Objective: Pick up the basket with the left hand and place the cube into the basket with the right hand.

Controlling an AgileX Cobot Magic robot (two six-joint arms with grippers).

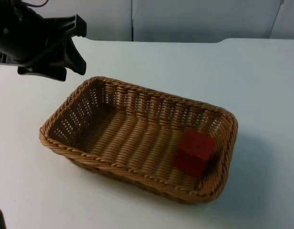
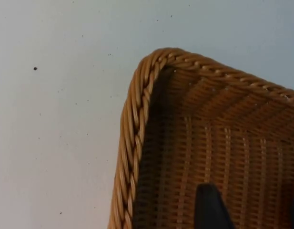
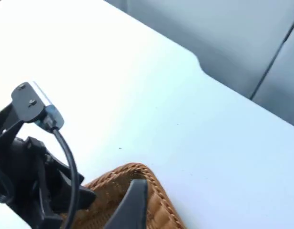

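A woven wicker basket (image 1: 137, 90) rests on the white table, long side running from far left to near right. The red cube (image 1: 195, 152) lies inside it against the right end wall. My left gripper (image 1: 81, 46) hangs open just beyond the basket's far-left corner, holding nothing. The left wrist view has that gripper (image 2: 254, 210) over the basket's inside, close to a rounded corner of the rim (image 2: 132, 119). In the right wrist view my right gripper (image 3: 137, 214) is raised above a corner of the basket (image 3: 113, 175), with the left arm (image 3: 27, 191) beside it.
The white table (image 1: 251, 71) spreads out around the basket on all sides. A grey partition wall (image 1: 185, 19) closes off the far edge.
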